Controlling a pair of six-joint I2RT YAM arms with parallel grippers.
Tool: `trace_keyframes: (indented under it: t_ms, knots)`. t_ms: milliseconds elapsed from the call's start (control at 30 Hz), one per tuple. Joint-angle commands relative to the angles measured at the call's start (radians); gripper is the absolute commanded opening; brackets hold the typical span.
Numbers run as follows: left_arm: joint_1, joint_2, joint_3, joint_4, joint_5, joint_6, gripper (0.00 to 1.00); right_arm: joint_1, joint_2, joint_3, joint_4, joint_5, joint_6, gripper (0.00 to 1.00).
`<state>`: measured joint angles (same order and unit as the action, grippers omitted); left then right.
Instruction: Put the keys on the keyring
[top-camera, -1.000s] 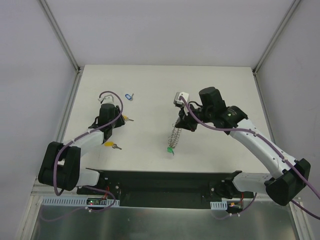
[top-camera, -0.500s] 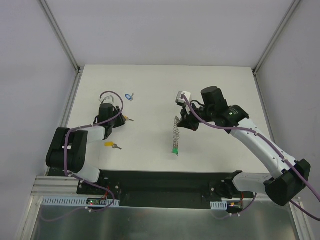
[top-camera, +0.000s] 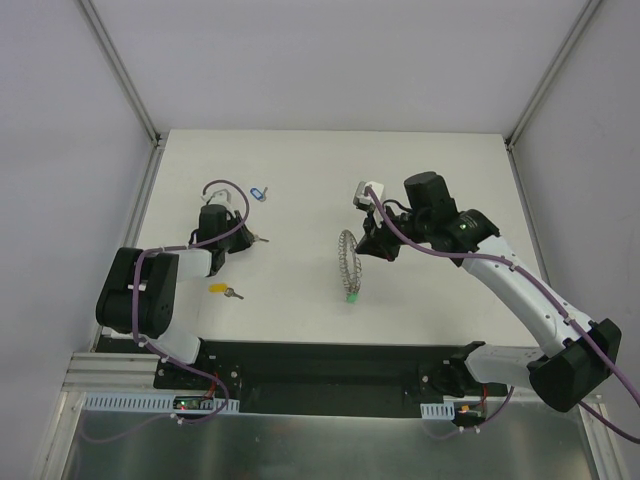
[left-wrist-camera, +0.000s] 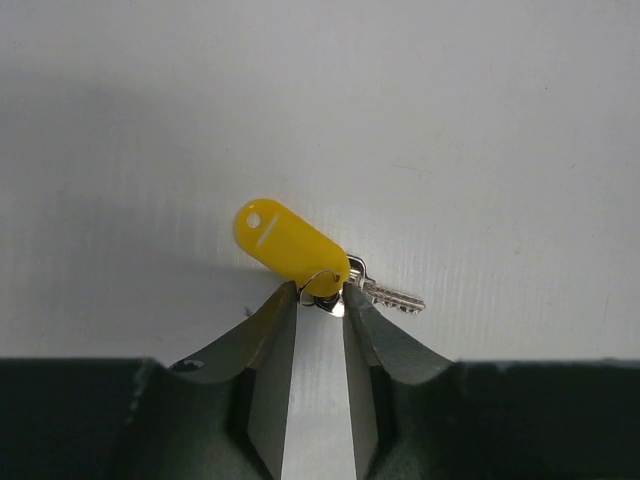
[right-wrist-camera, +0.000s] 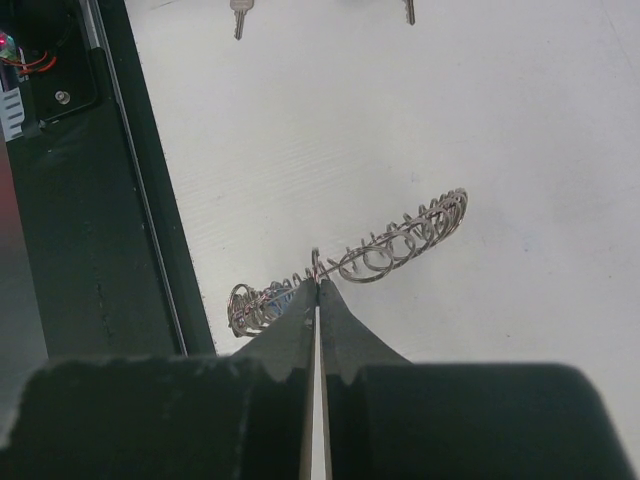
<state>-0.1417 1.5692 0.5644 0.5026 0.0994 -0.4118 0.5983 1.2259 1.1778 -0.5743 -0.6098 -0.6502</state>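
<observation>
A key with a yellow tag (left-wrist-camera: 290, 245) and a silver blade (left-wrist-camera: 390, 295) lies on the white table. My left gripper (left-wrist-camera: 322, 292) has its fingertips pressed on either side of the small wire loop that joins tag and key. From above, that gripper (top-camera: 242, 239) sits left of centre. The keyring (top-camera: 346, 258), a grey coiled ring, hangs from my right gripper (top-camera: 363, 247), with a green key (top-camera: 352, 297) at its lower end. In the right wrist view the gripper (right-wrist-camera: 318, 284) is shut on the keyring (right-wrist-camera: 400, 240) wire.
A second yellow-tagged key (top-camera: 222, 290) lies near the front left of the table (top-camera: 450, 160). A blue key (top-camera: 258, 192) lies farther back. The black base plate (right-wrist-camera: 90, 220) borders the table's near edge, close to the keyring.
The left arm folded back and its jaws narrowed around the yellow key's loop. The right gripper shifted slightly right, and the hanging keyring turned so more of its round face shows.
</observation>
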Motion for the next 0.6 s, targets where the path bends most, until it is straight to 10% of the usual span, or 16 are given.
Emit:
trace_keyframes:
  t_ms: [0, 567]
  knots:
    - [0.013, 0.015, 0.023, 0.002, 0.031, 0.007, 0.22, -0.008, -0.005, 0.034, 0.019, -0.045, -0.020, 0.01]
    - [0.005, 0.000, 0.074, -0.051, 0.164, 0.093, 0.00, -0.011, -0.029, 0.029, 0.010, -0.024, -0.020, 0.01]
